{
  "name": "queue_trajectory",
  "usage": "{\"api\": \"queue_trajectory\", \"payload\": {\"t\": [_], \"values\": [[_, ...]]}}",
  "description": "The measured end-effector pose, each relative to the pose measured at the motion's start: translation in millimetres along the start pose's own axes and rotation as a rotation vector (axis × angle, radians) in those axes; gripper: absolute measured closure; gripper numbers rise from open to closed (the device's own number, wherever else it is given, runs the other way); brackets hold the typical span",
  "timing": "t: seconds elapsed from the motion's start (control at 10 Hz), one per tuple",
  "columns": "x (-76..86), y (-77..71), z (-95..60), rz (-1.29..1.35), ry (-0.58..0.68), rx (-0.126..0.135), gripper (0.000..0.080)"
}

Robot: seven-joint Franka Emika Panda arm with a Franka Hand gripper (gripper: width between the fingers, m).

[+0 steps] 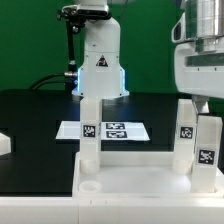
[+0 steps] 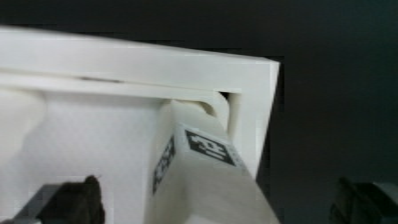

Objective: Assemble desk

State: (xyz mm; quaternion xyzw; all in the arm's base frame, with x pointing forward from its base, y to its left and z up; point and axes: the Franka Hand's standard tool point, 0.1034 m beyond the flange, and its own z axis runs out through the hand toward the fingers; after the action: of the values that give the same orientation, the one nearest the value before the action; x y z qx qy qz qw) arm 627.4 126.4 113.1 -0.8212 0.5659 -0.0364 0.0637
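you're looking at the desk top lying at six o'clock with three legs standing in it; your gripper is hanging spread above one tagged leg, gripping nothing

The desk top and its legs look like smooth white plastic with a faint sheen. The counter is matt black.

From my console, three upright legs block the desk top: one leg left of centre, and two legs crowded at the frame's right under the arm. Between them, mid-frame, I see an open lane. The marker board lies flat behind. The far left table is mostly bare.
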Motion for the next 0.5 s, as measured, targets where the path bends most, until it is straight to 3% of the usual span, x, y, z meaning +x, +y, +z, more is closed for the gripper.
{"api": "queue_trajectory", "payload": {"t": [0.4,0.5], "values": [[3.3,-0.4,-0.6,-0.263,0.006,0.0,0.015],[9.2,0.5,-1.2,-0.517,0.022,-0.013,0.015]]}}
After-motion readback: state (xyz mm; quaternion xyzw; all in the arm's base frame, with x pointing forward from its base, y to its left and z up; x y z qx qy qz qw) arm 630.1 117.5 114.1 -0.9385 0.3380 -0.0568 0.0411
